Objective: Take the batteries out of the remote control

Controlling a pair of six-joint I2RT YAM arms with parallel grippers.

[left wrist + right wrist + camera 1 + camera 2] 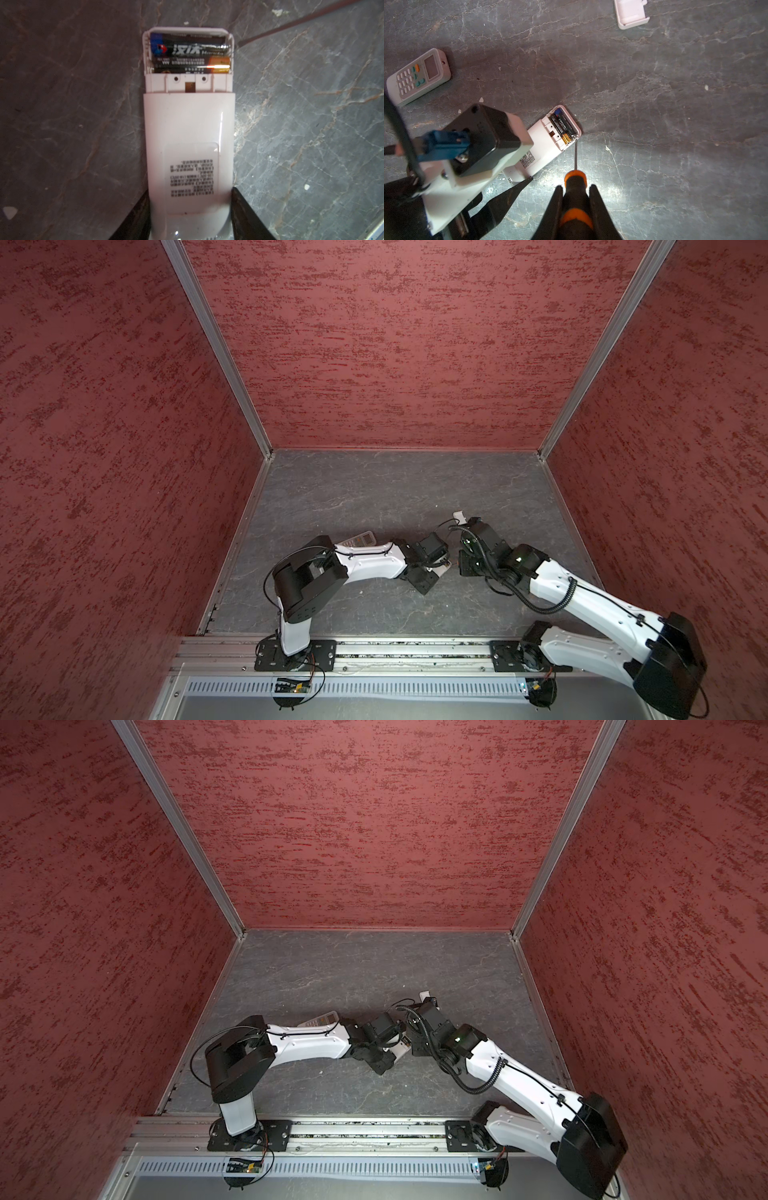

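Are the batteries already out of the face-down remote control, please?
No, both batteries lie side by side inside the uncovered back of the remote control.

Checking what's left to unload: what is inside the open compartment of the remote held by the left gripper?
Two batteries lie side by side in the compartment, both seated, no cover over them. Whatever lies beneath them is covered.

Two batteries are seated side by side in the remote, with a screwdriver tip just beside. In both top views, a second remote is placed left of centre and a cover right of centre.
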